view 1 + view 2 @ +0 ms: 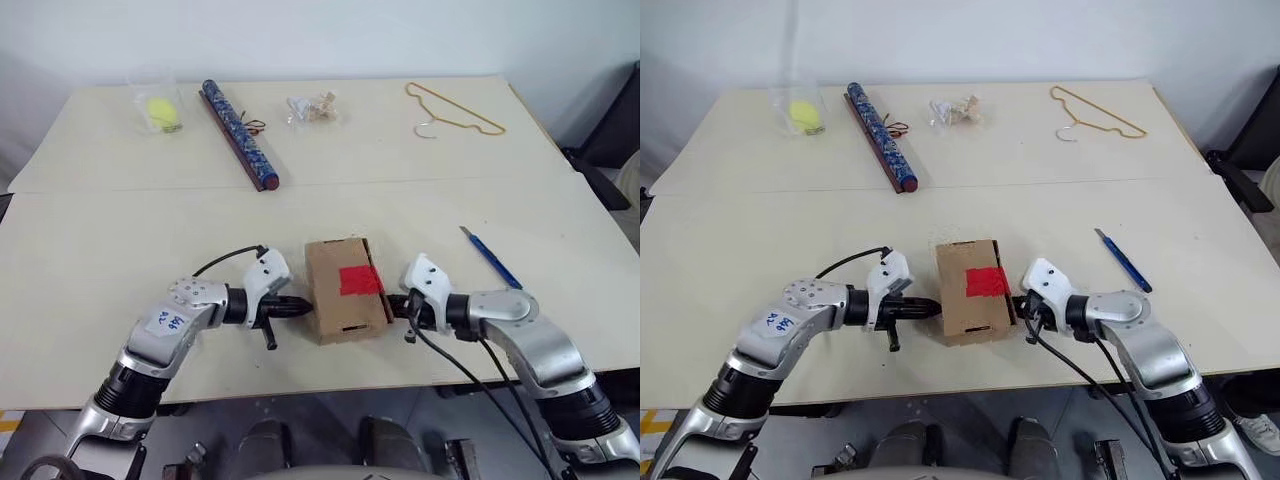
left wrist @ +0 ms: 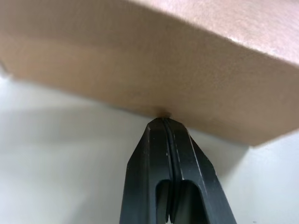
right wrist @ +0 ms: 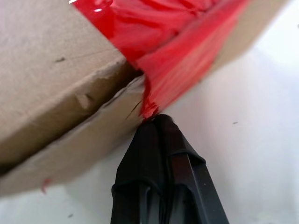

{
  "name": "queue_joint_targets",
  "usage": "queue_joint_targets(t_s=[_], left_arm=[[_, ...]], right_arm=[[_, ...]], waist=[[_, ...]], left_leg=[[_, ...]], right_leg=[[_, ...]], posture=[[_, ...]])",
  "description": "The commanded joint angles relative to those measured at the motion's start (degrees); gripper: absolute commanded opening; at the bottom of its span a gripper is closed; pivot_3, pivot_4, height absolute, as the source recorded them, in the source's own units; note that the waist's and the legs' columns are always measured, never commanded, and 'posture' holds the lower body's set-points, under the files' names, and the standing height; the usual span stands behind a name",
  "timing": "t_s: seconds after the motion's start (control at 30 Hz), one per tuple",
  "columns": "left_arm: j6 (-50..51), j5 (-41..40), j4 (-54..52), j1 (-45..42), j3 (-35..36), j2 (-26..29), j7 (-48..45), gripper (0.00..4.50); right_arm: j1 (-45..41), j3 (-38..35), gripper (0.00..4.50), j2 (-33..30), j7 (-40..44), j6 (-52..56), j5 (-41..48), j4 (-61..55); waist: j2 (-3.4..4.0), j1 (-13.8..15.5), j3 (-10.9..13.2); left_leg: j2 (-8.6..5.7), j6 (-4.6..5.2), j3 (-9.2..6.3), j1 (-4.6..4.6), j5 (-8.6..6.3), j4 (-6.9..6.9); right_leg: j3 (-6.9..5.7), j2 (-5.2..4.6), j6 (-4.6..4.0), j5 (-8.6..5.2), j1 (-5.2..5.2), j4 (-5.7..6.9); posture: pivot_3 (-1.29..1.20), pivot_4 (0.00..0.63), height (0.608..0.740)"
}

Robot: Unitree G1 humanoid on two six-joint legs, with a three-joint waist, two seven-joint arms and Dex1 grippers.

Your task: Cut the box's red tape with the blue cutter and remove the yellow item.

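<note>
The box [image 1: 345,288] lies at the near middle of the table [image 1: 100,260], the red tape [image 1: 360,280] across its top toward its 3 o'clock edge. The left gripper [image 1: 303,305], fingers pressed together, touches the box's 9 o'clock side; the right gripper [image 1: 393,305], likewise closed (tips at the tape's lower edge), meets the 3 o'clock side. The blue cutter [image 1: 492,258] lies well apart at 3 o'clock of the box, beyond the right gripper.

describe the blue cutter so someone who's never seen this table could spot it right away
Look at the near half of the table, right of the box and past the right end effector. The blue cutter lies there alone: slim, plain blue, unlike the long patterned tube at the back.
</note>
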Motion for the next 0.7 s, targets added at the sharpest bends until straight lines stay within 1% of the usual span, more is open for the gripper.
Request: queue_joint_targets(t_s=[0.03, 0.23, 0.3, 0.33, 0.43, 0.53, 0.6, 0.63, 0.7], left_arm=[[-1.1, -0.6, -1.3, 0.0, 1.2, 1.1, -0.2, 0.0], [-1.3, -1.3, -1.4, 0.2, 1.7, 3.3, -1.7, 0.0], [-1.5, -1.9, -0.8, -0.9, 3.4, 5.1, -2.9, 0.0], [-1.7, -2.7, -0.4, -1.7, 4.6, 6.4, -4.1, 0.0], [-3.4, -6.0, -1.2, -3.1, 6.5, 9.1, -9.4, 0.0], [-3.8, -10.7, -3.0, -5.7, 8.0, 9.6, -14.3, 0.0], [-3.9, -12.6, -2.9, -8.2, 8.3, 8.0, -14.6, 0.0], [-4.9, -12.7, -2.6, -9.7, 7.5, 6.5, -14.3, 0.0], [-6.2, -12.0, -2.0, -11.7, 5.4, 3.7, -13.7, 0.0]], right_arm=[[1.0, 0.0, 0.01, -1.8, 1.4, 3.0, 2.3, -4.2], [1.3, -1.1, 0.01, -3.2, 0.5, 3.7, 2.2, -4.4], [1.5, -3.8, 0.01, -5.9, 1.1, 4.0, 2.5, -3.5], [1.6, -6.5, 0.01, -7.8, 2.3, 7.9, 5.4, -4.2], [0.5, -13.1, 0.58, -10.9, 4.0, 17.7, 13.9, -6.7], [-3.6, -18.2, 1.6, -12.0, 1.9, 29.0, 20.5, -7.4], [-6.6, -19.7, 2.31, -12.4, -0.2, 37.5, 23.7, -7.7], [-8.9, -20.8, 2.58, -11.2, -1.7, 43.3, 25.4, -7.6], [-13.1, -22.5, 3.33, -8.1, -4.6, 52.6, 27.4, -7.3]], waist=[[0.0, 0.0, 0.0], [0.0, 0.0, 0.0], [0.0, 0.1, 0.0], [-0.01, 0.3, 0.0], [-0.01, 0.5, 0.0], [-0.01, 0.4, 0.0], [-0.01, 0.4, 0.0], [-0.01, 0.4, 0.0], [-0.01, 0.4, 0.0]], left_leg=[[0.0, 0.0, 0.0, 0.0, 0.0, 0.0], [0.0, 0.02, 0.01, 0.0, -0.01, 0.0], [0.0, 0.02, 0.01, 0.0, -0.01, 0.0], [0.0, 0.02, 0.01, -0.01, -0.01, 0.0], [0.0, 0.04, 0.0, -0.06, -0.02, 0.01], [0.01, 0.06, 0.0, -0.03, -0.04, -0.01], [0.02, 0.06, 0.01, -0.04, -0.04, 0.0], [0.02, 0.06, 0.01, -0.04, -0.04, 0.0], [0.02, 0.06, 0.01, -0.05, -0.04, 0.02]], right_leg=[[0.0, 0.0, 0.0, 0.0, 0.0, 0.0], [0.0, 0.0, -0.01, 0.0, 0.0, -0.01], [0.0, 0.0, -0.01, 0.0, -0.01, -0.01], [0.0, 0.0, -0.01, 0.0, -0.02, -0.01], [-0.01, -0.01, -0.02, 0.0, -0.04, -0.04], [-0.01, -0.01, -0.05, 0.01, -0.03, -0.05], [0.0, -0.01, -0.07, 0.02, -0.03, -0.04], [0.01, -0.01, -0.07, 0.02, -0.03, -0.03], [0.01, -0.01, -0.07, 0.03, -0.03, -0.03]], posture=[[0.0, 0.15, 0.74], [0.0, 0.15, 0.74], [0.0, 0.15, 0.74], [0.0, 0.15, 0.74], [0.0, 0.15, 0.74], [0.0, 0.15, 0.74], [0.0, 0.15, 0.74], [0.0, 0.15, 0.74], [0.0, 0.15, 0.74]])
